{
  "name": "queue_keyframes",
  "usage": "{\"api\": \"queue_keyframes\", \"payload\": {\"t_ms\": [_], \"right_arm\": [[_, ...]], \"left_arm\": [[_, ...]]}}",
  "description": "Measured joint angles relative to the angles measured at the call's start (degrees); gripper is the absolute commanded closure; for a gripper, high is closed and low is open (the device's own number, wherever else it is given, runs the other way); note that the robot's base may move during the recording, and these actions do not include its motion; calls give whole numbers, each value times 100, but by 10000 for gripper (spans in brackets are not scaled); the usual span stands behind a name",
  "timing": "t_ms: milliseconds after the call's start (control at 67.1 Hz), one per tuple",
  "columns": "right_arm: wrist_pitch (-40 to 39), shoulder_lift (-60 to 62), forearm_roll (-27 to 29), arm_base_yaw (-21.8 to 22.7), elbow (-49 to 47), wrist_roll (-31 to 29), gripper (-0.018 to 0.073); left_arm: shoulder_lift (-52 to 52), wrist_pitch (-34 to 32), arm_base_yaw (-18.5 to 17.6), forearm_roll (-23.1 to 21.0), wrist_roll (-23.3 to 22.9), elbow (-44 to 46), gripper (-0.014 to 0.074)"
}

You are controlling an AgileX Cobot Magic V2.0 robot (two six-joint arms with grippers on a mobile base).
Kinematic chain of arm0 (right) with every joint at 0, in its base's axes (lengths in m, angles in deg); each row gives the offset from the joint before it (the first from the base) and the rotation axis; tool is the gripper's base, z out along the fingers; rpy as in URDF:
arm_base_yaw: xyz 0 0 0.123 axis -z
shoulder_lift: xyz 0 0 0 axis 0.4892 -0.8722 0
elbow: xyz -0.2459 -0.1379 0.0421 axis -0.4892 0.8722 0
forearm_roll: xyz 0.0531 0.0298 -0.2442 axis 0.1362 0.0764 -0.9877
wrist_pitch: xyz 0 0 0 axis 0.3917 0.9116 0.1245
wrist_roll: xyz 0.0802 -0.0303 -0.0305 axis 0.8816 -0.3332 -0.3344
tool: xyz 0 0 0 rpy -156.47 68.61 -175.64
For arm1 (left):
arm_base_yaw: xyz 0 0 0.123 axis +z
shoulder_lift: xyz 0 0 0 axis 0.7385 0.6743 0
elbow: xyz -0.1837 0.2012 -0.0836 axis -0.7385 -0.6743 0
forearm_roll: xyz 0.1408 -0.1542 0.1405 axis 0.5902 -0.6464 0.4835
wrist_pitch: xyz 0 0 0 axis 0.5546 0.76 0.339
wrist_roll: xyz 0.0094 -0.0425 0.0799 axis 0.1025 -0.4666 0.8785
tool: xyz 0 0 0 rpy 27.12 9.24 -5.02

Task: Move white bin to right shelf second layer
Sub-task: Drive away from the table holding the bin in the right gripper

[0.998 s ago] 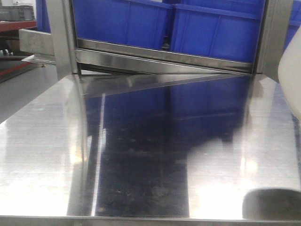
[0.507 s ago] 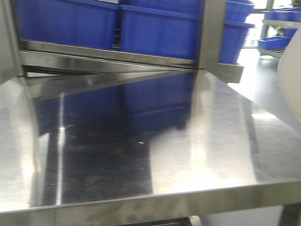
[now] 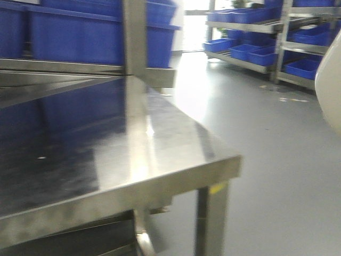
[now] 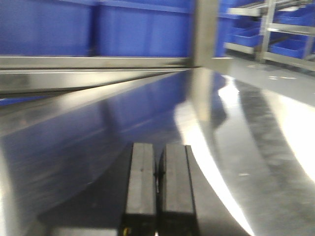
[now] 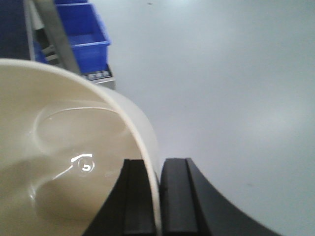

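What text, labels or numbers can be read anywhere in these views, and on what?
No text is legible.
Yellow patch on the shiny steel table leg: too blurred to read.
Curled shiny mark inside the cream-white plastic bin: not readable.
Blue plastic crates: no markings visible.

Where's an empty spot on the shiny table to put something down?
The steel table top is bare from the rail under the blue crates out to its front edge and right corner. The left end effector hovers over it, shut. The grey floor beside it is open too. Crowded: the rack behind, packed with crates, and the far shelves.
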Motion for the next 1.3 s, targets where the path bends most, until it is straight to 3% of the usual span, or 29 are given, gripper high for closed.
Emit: {"api": "queue_keyframes", "payload": {"t_ms": [1296], "right_arm": [[0, 0, 0, 0, 0, 0, 472]], "left_arm": [[0, 0, 0, 0, 0, 0, 512]]}}
